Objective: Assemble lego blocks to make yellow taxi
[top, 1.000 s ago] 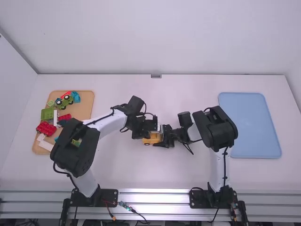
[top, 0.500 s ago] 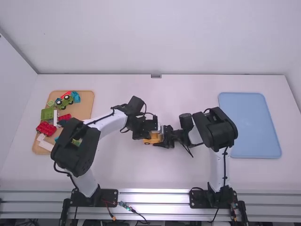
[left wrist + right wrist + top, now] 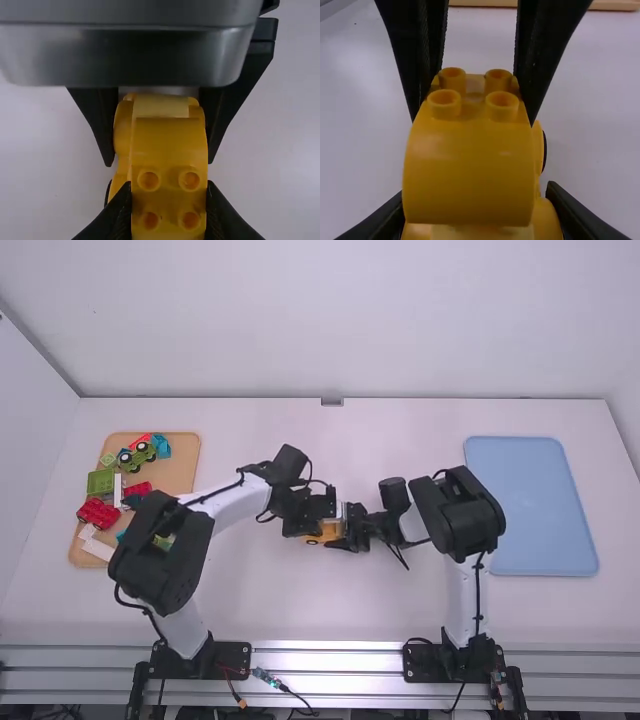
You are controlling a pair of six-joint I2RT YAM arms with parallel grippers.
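Observation:
In the high view my left gripper (image 3: pixel 312 523) and right gripper (image 3: pixel 350 531) meet from opposite sides at the yellow vehicle (image 3: pixel 326 532), near the table's middle. A curved yellow block with studs (image 3: pixel 169 145) tops it in the left wrist view, its studded end between the fingers of my left gripper (image 3: pixel 169 210), shut on it. Beneath it lies the yellow car base (image 3: pixel 120 182), with a dark wheel edge at one side. My right gripper (image 3: pixel 476 212) is shut on the other end of the yellow vehicle (image 3: pixel 470 175); the fingers partly hide where block and base join.
A wooden tray (image 3: pixel 180 470) at the left holds red, green, white and blue pieces, among them a green wheeled piece (image 3: pixel 138 456); the left arm's elbow overhangs its near part. At the right lies a light blue tray (image 3: pixel 530 505).
The right arm's wrist has shifted very slightly back and forth. Both grippers have stayed at the yellow vehicle, and the left arm looks the same.

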